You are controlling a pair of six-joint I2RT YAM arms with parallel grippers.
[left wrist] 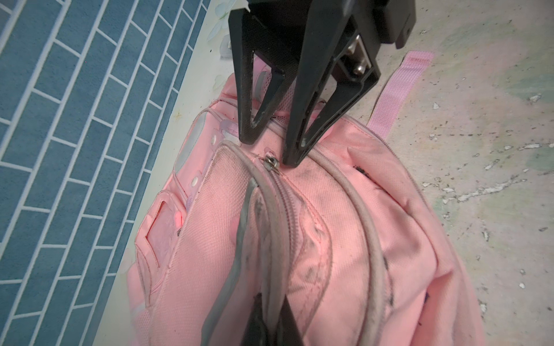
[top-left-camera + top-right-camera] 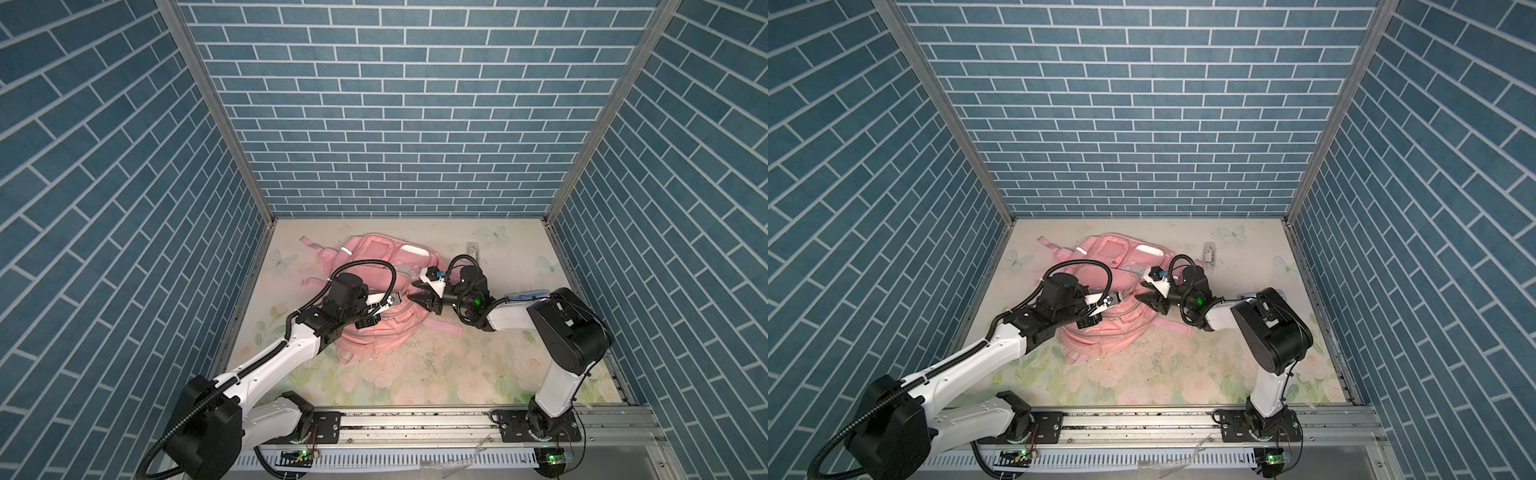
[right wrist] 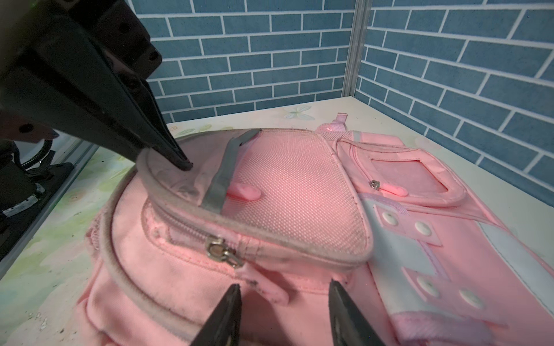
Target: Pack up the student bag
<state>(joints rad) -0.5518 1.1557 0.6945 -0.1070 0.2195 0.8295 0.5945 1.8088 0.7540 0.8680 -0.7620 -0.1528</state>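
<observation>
The left arm (image 2: pixel 266 361) is reaching forward from the near rail (image 2: pixel 415 419), with the left gripper (image 3: pixel 181 160) pinching the grey piping (image 3: pixel 144 170) of a front pocket. The right arm (image 2: pixel 573 328) is bending inward. The right gripper (image 1: pixel 269 148) is standing half spread and empty beside the zipper slider (image 3: pixel 220 250). The student bag (image 2: pixel 386 336), pink and scuffed, is lying flat mid-table.

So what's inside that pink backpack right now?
Can't tell. The backpack lies with its front pocket zip closed, so fabric hides any contents. Only the clear window pocket shows through, to plain pink.
</observation>
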